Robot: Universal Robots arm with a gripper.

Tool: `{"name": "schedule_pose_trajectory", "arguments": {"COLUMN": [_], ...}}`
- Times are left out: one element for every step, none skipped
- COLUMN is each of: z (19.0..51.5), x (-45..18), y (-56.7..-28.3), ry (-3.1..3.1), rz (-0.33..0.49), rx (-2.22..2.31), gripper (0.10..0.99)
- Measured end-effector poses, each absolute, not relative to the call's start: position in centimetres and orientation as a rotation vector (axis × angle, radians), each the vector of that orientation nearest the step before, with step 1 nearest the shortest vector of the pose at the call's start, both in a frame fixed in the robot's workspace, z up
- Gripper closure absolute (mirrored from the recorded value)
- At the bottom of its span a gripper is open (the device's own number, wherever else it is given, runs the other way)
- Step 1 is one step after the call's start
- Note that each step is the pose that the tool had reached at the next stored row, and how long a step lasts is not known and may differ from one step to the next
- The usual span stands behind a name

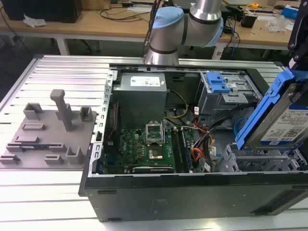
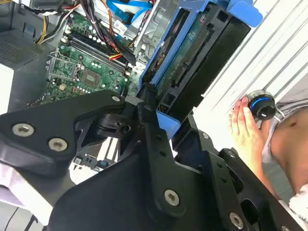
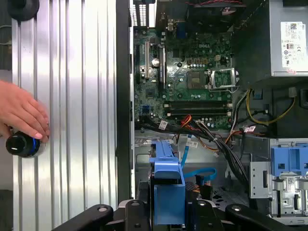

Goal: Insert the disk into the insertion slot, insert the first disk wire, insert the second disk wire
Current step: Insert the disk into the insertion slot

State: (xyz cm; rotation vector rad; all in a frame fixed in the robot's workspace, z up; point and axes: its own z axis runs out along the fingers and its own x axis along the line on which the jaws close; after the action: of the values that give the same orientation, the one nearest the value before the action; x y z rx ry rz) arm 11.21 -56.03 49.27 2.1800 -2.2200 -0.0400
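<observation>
The disk (image 1: pixel 284 120) sits tilted between the fingers (image 2: pixel 146 108), just over the slot (image 1: pixel 260 161) in the case (image 1: pixel 144 197) corner. Behind the fingers stands the latch bay (image 1: pixel 219 84). Away from the fingers, toward the exterior view's left, the board (image 1: pixel 144 144) lies in the case, with the power unit (image 1: pixel 142 94) behind it. Farther that way, outside the case, a plate (image 1: pixel 43 139) lies on the surface (image 1: pixel 48 192). In the first wrist view, a hand (image 3: pixel 21 113) touches a knob (image 3: pixel 21 145) on the surface outside the case wall.

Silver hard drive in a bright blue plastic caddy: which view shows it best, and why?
The exterior view: the silver hard drive in its bright blue plastic caddy shows its labelled face, tilted. The second wrist view shows its circuit-board underside; the first wrist view, its blue end.
</observation>
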Motion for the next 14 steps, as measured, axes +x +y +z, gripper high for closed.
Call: {"name": "schedule_pose_trajectory", "arguments": {"z": [49.27, 49.27, 49.27, 49.27, 49.27, 49.27, 49.27, 49.27, 49.27, 49.27, 49.27, 49.27, 49.27, 49.26], "x": [11.21, 11.2, 11.2, 11.21, 11.21, 11.21, 11.2, 11.2, 11.2, 11.2, 11.2, 11.2, 11.2, 11.21], "y": [-56.03, -56.03, -56.03, -56.03, -56.03, -56.03, -56.03, -56.03, -56.03, -56.03, -56.03, -56.03, -56.03, -56.03], "ry": [-2.22, -2.22, -2.22, -2.22, -2.22, -2.22, -2.22, -2.22, -2.22, -2.22, -2.22, -2.22, -2.22, -2.221], "rz": [-0.04, -0.04, -0.04, -0.04, -0.04, -0.04, -0.04, -0.04, -0.04, -0.04, -0.04, -0.04, -0.04, -0.042], "rx": [2.18, 2.18, 2.18, 2.18, 2.18, 2.18, 2.18, 2.18, 2.18, 2.18, 2.18, 2.18, 2.18, 2.181], "gripper": [0.722, 0.722, 0.722, 0.722, 0.722, 0.722, 0.722, 0.722, 0.722, 0.722, 0.722, 0.722, 0.722, 0.722]}}
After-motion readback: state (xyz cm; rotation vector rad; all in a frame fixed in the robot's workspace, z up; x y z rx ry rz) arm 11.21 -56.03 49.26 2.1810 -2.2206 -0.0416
